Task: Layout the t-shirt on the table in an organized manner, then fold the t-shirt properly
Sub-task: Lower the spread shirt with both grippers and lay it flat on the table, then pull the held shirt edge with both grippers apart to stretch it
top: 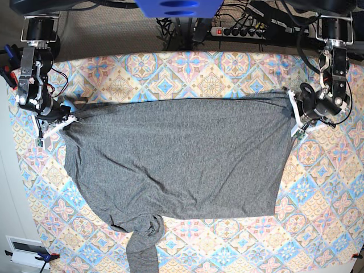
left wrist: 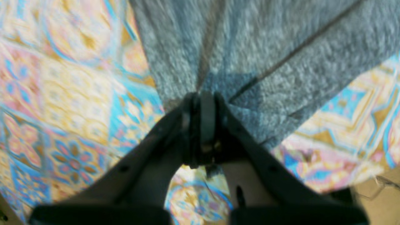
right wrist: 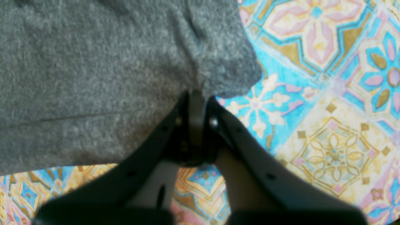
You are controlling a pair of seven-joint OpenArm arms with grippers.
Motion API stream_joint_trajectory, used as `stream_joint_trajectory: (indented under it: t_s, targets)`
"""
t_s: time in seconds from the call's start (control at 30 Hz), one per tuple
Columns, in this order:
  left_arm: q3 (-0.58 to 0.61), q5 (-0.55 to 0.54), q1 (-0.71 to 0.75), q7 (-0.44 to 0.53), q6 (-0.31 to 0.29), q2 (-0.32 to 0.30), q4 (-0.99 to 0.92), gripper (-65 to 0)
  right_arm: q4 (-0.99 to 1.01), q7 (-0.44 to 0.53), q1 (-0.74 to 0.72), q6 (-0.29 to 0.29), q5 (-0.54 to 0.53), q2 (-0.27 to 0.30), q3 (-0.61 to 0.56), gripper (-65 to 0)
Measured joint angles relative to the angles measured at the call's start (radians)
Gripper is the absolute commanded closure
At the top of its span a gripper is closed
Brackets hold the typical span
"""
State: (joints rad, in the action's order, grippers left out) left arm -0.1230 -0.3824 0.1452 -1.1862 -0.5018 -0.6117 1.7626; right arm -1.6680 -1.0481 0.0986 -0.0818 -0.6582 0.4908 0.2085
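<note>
The dark-grey t-shirt (top: 176, 159) lies spread across the patterned table (top: 216, 74), its far edge pulled taut between both grippers. My left gripper (top: 295, 121) is at the right of the base view, shut on a corner of the t-shirt (left wrist: 265, 53); in the left wrist view the closed gripper (left wrist: 203, 95) pinches the cloth, with folds radiating from it. My right gripper (top: 66, 121), at the left of the base view, is shut on the opposite corner; in the right wrist view the gripper (right wrist: 197, 93) bites the t-shirt (right wrist: 93, 72) edge. One long sleeve (top: 143, 247) trails off the near side.
A power strip (top: 242, 29) and cables lie behind the table's far edge. A white box (top: 25, 250) sits beyond the near left corner. Bare patterned cloth (top: 318, 205) shows to the right of the shirt and along the far edge.
</note>
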Motion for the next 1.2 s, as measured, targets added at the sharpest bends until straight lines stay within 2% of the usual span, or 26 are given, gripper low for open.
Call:
stream_joint_trajectory:
  t_s: [0.07,0.17,0.67,0.83,0.97,1.03,1.13,1.2]
  targets:
    - [0.000,0.000,0.012,0.001,0.000,0.001,0.000,0.0,0.000,0.000,0.001,0.000,0.001,0.000,0.000,0.0]
    - [0.000,0.004,0.032,0.055,0.000,0.000,0.000,0.0,0.000,0.000,0.001,0.000,0.000,0.000,0.000,0.0]
    - [-0.011,0.003,0.028,0.059,-0.002,0.003,-0.001,0.0,0.000,0.000,0.001,0.000,0.000,0.000,0.000,0.0]
    - [-0.138,-0.003,-0.019,0.060,-0.004,0.050,0.001,0.0,0.000,0.001,-0.006,0.000,0.000,0.000,0.000,0.0]
    - [-0.157,0.012,-0.066,0.052,0.001,0.085,-0.003,0.0,0.024,-0.011,-0.030,0.002,-0.003,-0.003,0.000,0.0]
    - [-0.158,0.011,-0.089,0.052,0.003,0.108,-0.004,0.0,0.072,-0.014,-0.101,-0.001,0.007,-0.005,-0.032,0.0]
    - [-0.156,0.010,-0.129,0.048,0.003,0.135,-0.035,0.0,0.162,0.034,-0.207,0.003,-0.002,0.000,-0.133,0.0]
    - [-0.160,0.024,-0.167,0.048,0.009,0.148,-0.083,0.0,0.235,0.019,-0.254,0.003,0.000,-0.005,-0.202,0.0]
